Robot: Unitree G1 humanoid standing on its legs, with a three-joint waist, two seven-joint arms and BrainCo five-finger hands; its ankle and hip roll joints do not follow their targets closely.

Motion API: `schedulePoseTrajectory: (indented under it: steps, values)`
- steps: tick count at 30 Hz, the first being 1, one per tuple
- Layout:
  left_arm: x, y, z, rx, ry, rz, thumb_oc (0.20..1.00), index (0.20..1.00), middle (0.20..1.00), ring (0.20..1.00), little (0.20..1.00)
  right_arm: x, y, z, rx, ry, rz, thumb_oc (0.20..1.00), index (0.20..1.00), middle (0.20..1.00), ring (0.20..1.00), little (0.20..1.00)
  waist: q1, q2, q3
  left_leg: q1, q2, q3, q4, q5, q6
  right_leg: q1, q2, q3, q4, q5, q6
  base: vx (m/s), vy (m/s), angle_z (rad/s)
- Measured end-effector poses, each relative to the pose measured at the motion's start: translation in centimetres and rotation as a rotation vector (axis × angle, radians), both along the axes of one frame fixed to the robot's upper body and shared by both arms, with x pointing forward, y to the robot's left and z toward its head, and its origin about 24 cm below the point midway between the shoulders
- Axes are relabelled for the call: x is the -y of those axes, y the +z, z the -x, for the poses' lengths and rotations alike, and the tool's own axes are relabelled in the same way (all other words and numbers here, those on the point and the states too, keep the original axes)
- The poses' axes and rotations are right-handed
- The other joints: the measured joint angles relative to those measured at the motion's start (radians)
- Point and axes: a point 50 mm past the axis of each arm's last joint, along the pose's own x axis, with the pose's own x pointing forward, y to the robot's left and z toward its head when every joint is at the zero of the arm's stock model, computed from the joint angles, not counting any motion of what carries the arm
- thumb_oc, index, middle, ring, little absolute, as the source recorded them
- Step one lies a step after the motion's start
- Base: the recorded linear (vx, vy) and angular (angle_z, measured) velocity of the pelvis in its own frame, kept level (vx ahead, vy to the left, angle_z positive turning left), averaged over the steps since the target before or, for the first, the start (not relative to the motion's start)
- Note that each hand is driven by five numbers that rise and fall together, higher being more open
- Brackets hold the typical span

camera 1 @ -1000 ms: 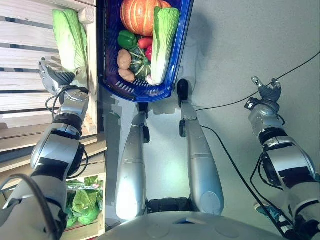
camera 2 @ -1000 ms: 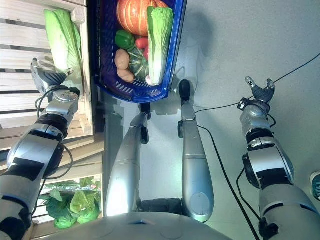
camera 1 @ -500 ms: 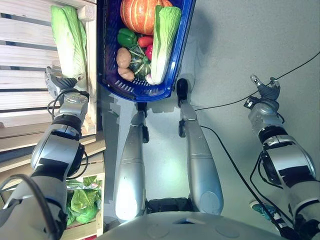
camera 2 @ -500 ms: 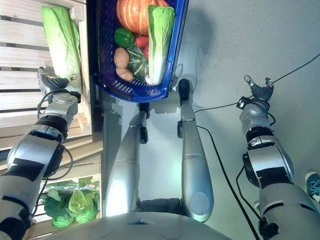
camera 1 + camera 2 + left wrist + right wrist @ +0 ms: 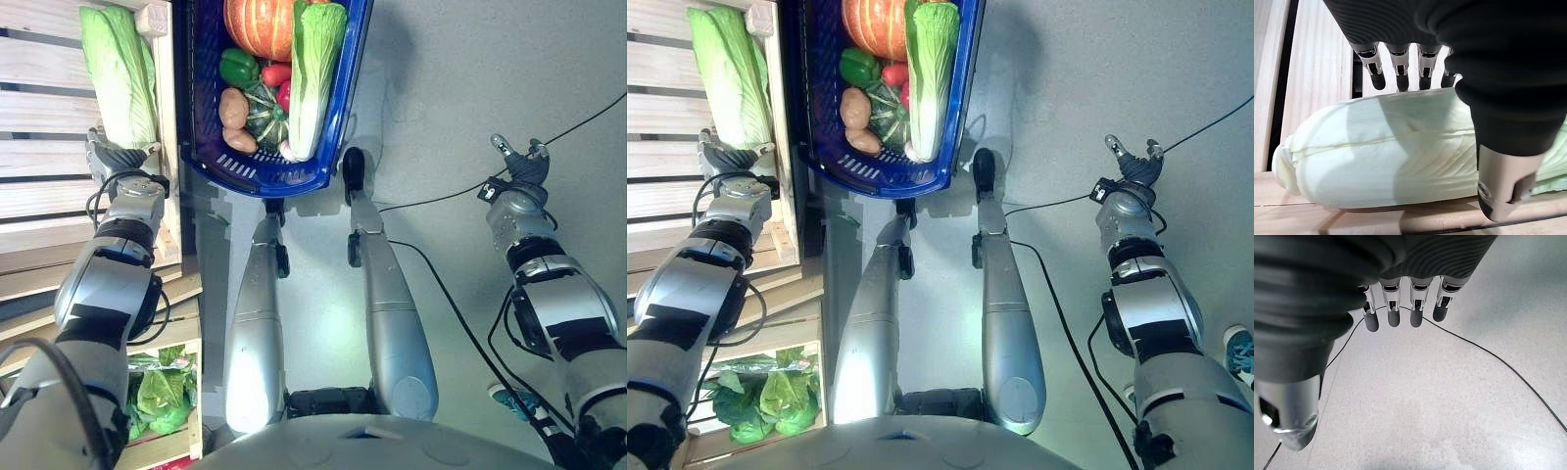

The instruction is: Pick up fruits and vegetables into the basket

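A pale green napa cabbage [image 5: 118, 69] lies on the wooden slatted shelf [image 5: 39, 117] at the left. My left hand [image 5: 113, 157] rests at its near end. In the left wrist view the straight fingers [image 5: 1400, 78] reach over the cabbage [image 5: 1381, 147] and the thumb [image 5: 1503, 186] stands on its near side, so the hand is open. The blue basket [image 5: 255, 174] beside the shelf holds a pumpkin [image 5: 260, 15], another napa cabbage [image 5: 309, 69], a green pepper [image 5: 238, 67], potatoes [image 5: 233, 103] and other vegetables. My right hand [image 5: 519, 162] hangs open over the grey floor, with its fingers [image 5: 1400, 313] straight.
A wooden post [image 5: 162, 117] stands between the shelf and the basket. Leafy greens [image 5: 162, 397] lie on a lower shelf at the bottom left. A teal shoe [image 5: 1239, 348] shows at the right edge.
The view has shifted a little. My left hand has settled lower over the cabbage's near end, its fingers still spread. The right hand has hardly moved.
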Motion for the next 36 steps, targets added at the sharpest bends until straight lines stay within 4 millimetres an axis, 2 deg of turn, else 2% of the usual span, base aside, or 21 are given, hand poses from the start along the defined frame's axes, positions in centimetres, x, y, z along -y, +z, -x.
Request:
schedulePoseTrajectory:
  steps: [15, 17, 18, 19, 20, 27, 36]
  values:
    - [-0.8, 0.7, 0.0, -0.019, -0.005, 0.000, 1.000, 1.000, 1.000, 1.000, 1.000, -0.1, 1.2, -0.5, 0.030, 0.014, 0.021, 1.000, 1.000, 1.000, 1.000, 1.000, -0.001, -0.003, -0.003, -0.012, 0.012, -0.005, -0.013, 0.005, -0.016, -0.018, 0.006, -0.005, 0.000, 0.001, -0.001, 0.00, 0.000, 0.00]
    - [-0.8, 0.7, 0.0, -0.023, -0.012, -0.001, 0.868, 0.868, 0.868, 0.868, 0.868, -0.1, 1.3, -0.5, 0.033, 0.015, 0.021, 1.000, 1.000, 1.000, 1.000, 1.000, -0.001, -0.003, -0.004, -0.011, 0.012, -0.005, -0.015, 0.006, -0.017, -0.018, 0.006, -0.005, 0.000, 0.001, -0.001, 0.00, 0.000, 0.00]
    - [-0.8, 0.7, 0.0, -0.028, -0.018, -0.005, 0.529, 0.529, 0.529, 0.529, 0.529, -0.2, 1.4, -0.6, 0.035, 0.017, 0.023, 1.000, 1.000, 1.000, 1.000, 1.000, -0.001, -0.003, -0.004, -0.011, 0.012, -0.005, -0.015, 0.006, -0.017, -0.018, 0.006, -0.005, 0.000, 0.001, -0.001, 0.00, 0.000, 0.00]
    - [-0.9, 0.8, 0.0, -0.031, -0.021, -0.009, 0.395, 0.395, 0.395, 0.395, 0.395, -0.2, 1.5, -0.6, 0.037, 0.018, 0.024, 1.000, 1.000, 1.000, 1.000, 1.000, -0.001, -0.003, -0.004, -0.010, 0.012, -0.005, -0.015, 0.006, -0.017, -0.018, 0.006, -0.005, 0.001, 0.001, -0.001, 0.00, 0.000, 0.00]
    - [-1.0, 0.8, 0.0, -0.035, -0.026, -0.011, 0.200, 0.200, 0.200, 0.200, 0.200, -0.2, 1.4, -0.6, 0.035, 0.019, 0.026, 1.000, 1.000, 1.000, 1.000, 1.000, -0.001, -0.003, -0.004, -0.010, 0.012, -0.005, -0.015, 0.006, -0.017, -0.018, 0.006, -0.005, 0.001, 0.001, -0.001, 0.00, 0.000, 0.00]
    - [-2.6, 1.4, 0.4, -0.061, -0.139, -0.003, 0.200, 0.200, 0.200, 0.200, 0.200, -0.2, 1.4, -0.6, 0.029, 0.027, 0.044, 1.000, 1.000, 1.000, 1.000, 1.000, -0.002, -0.004, -0.004, -0.013, 0.006, -0.003, -0.012, 0.007, -0.016, -0.020, 0.006, 0.000, -0.001, 0.004, 0.001, 0.00, 0.000, 0.02]
    - [-2.1, 1.1, 0.2, -0.063, -0.200, 0.032, 0.200, 0.200, 0.200, 0.200, 0.200, -0.4, 1.6, -0.7, 0.037, 0.034, 0.043, 1.000, 1.000, 1.000, 1.000, 1.000, -0.001, -0.008, -0.005, 0.003, -0.008, 0.003, 0.005, 0.000, 0.002, 0.003, -0.002, 0.012, -0.001, 0.008, -0.001, 0.00, 0.000, 0.00]
